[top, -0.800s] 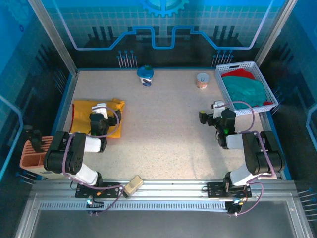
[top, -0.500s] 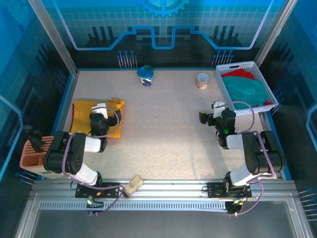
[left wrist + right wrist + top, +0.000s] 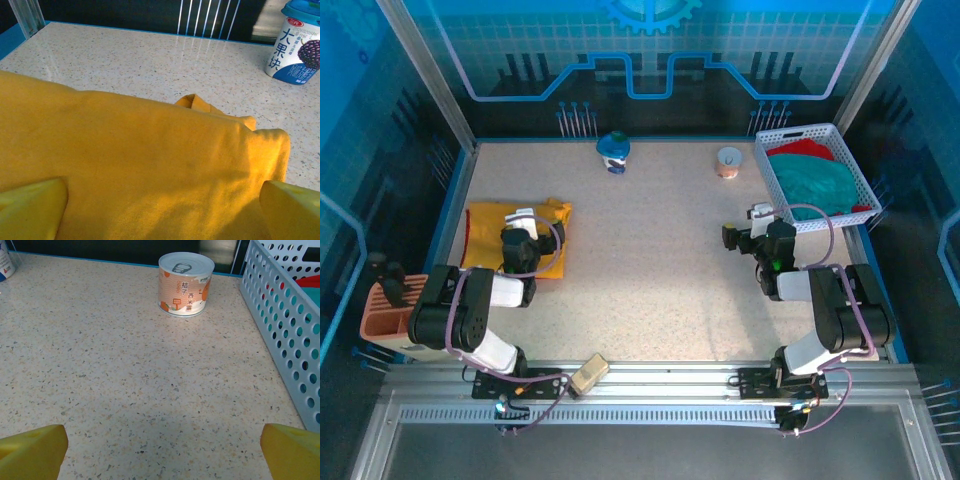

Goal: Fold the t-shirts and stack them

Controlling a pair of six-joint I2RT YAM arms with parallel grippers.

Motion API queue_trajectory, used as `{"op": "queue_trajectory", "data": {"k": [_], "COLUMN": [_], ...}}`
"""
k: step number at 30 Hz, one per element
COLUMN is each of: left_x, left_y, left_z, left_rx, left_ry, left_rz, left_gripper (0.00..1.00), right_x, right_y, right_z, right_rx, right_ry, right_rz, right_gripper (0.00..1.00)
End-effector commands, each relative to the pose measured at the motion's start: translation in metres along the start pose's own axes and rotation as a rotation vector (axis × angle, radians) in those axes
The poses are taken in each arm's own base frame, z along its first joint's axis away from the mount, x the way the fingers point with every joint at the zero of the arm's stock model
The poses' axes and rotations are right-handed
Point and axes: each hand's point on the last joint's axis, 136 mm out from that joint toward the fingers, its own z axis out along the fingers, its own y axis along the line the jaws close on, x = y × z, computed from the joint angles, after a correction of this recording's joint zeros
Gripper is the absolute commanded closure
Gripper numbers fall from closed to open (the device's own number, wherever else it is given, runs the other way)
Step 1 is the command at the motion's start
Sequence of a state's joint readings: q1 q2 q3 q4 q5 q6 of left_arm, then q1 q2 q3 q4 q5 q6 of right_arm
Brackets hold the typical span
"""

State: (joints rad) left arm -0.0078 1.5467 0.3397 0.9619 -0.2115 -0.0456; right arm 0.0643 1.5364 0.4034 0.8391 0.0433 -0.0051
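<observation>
Left wrist, yellow t-shirt (image 3: 150, 160) beneath end effector (image 3: 160, 207)

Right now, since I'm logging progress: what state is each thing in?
Yellow t-shirt: lying on the table, outside the basket.
Teal t-shirt: crumpled in basket.
Red t-shirt: bunched in basket.
Can: upright, sealed.
Cup: upright, lid on.
Left pincer: open.
Right pincer: open.

Speckled beige table (image 3: 650, 270) enclosed by blue-lit patterned walls (image 3: 650, 50).

Lone t-shirt (image 3: 485, 232) lies left on the table (image 3: 650, 265) — other t-shirts (image 3: 825, 180) in the basket (image 3: 775, 182), far right.
</observation>
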Motion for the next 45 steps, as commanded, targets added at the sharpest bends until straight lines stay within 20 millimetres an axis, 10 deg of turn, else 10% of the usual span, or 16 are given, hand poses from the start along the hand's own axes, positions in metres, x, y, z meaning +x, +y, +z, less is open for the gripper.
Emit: {"op": "queue_trajectory", "data": {"k": [1,22,31,39,45], "left_x": [-0.006,-0.033,-0.067,-0.048,-0.031], "left_y": [-0.007,-0.026,-0.037,-0.075,-0.09], "left_z": [0.004,-0.009,-0.025,-0.052,-0.079], "left_rx": [0.023,0.072,0.034,0.146,0.214], "left_ry": [-0.008,0.02,0.153,0.375,0.449], "left_rz": [0.017,0.085,-0.113,-0.133,-0.178], "left_gripper": [0.01,0.01,0.06,0.07,0.21], "right_x": [-0.008,-0.039,-0.072,-0.093,-0.073], "right_y": [-0.002,-0.015,-0.058,-0.092,-0.137], "right_z": [0.0,-0.016,-0.043,-0.039,-0.015], "right_rx": [0.003,0.128,0.384,0.395,0.513], "right_ry": [-0.035,0.028,0.187,0.324,0.391], "right_rz": [-0.01,-0.002,0.26,0.543,0.744], "right_gripper": [0.0,0.0,0.0,0.04,0.08]}}
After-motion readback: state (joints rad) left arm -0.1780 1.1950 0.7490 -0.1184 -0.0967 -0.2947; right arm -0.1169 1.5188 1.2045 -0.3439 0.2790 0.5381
